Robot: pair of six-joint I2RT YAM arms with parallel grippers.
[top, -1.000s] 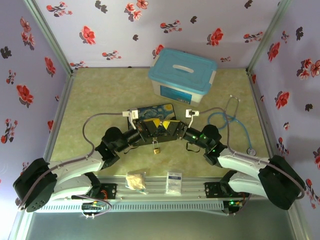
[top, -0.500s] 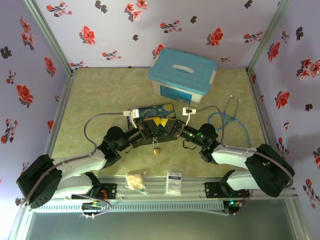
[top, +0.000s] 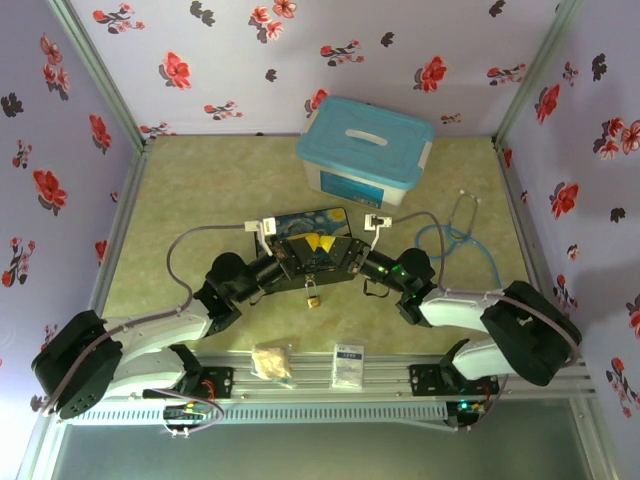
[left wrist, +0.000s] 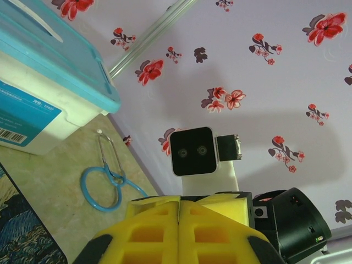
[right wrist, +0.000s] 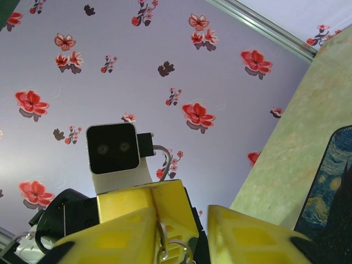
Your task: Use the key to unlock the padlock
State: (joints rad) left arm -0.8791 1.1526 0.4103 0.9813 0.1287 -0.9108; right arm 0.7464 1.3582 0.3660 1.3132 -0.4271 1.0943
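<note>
The two arms meet nose to nose over the middle of the worktop [top: 200, 190], above the near end of a dark blue box with a night-sky painting [top: 308, 218]. The padlock [top: 313, 298] shows just on the near-edge side of that meeting point. Its brass body sits low and its shackle points up toward the fingertips, so it seems to dangle rather than lie flat.

The left end effector [left wrist: 180, 213] is fully closed, its yellow fingers pressed together along one seam. From the right wrist camera, a thin silver loop [right wrist: 163, 237] hangs at that seam. It is most likely the key's ring, with the key pinched by the left arm.

The right end effector [top: 333, 258] has its fingers [right wrist: 253, 236] a narrow way apart, close against the left one. Whether they also pinch the key cannot be told, as the key is too small to make out in any view.

The step in hand looks like passing the key from one arm to the other. The next move calls for lining the key up with the slot in the bottom of the brass body and seating it fully. Only then should it be turned.

A teal-lidded storage tub [top: 365, 150] stands toward the far edge, and a blue stethoscope [top: 470, 240] lies near the right edge.
</note>
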